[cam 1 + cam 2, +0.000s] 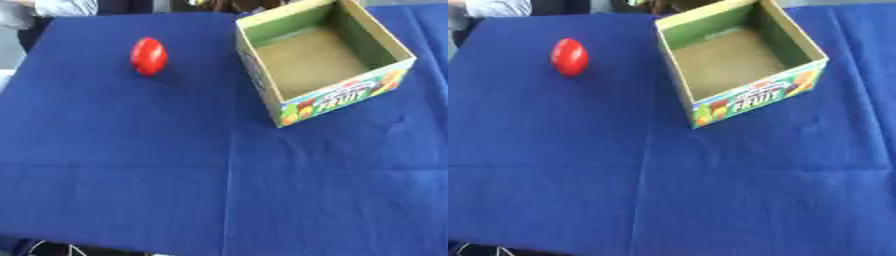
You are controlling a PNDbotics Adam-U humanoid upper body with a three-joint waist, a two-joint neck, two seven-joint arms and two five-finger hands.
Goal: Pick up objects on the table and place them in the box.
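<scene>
Neither robot hand showed in either view, so their state could not be told. Left of the open, empty cardboard fruit box [325, 60], well apart, a glossy red egg-shaped object [149, 56] lay on the blue-clothed worktop [175, 175]; the left hand reaching over it looked best.

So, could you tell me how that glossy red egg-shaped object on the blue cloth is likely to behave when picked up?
The glossy red egg-shaped object looks rounded all over, so it will probably roll if nudged. Its shiny skin suggests it may slip between fingers. It appears rigid, though that is uncertain.
</scene>
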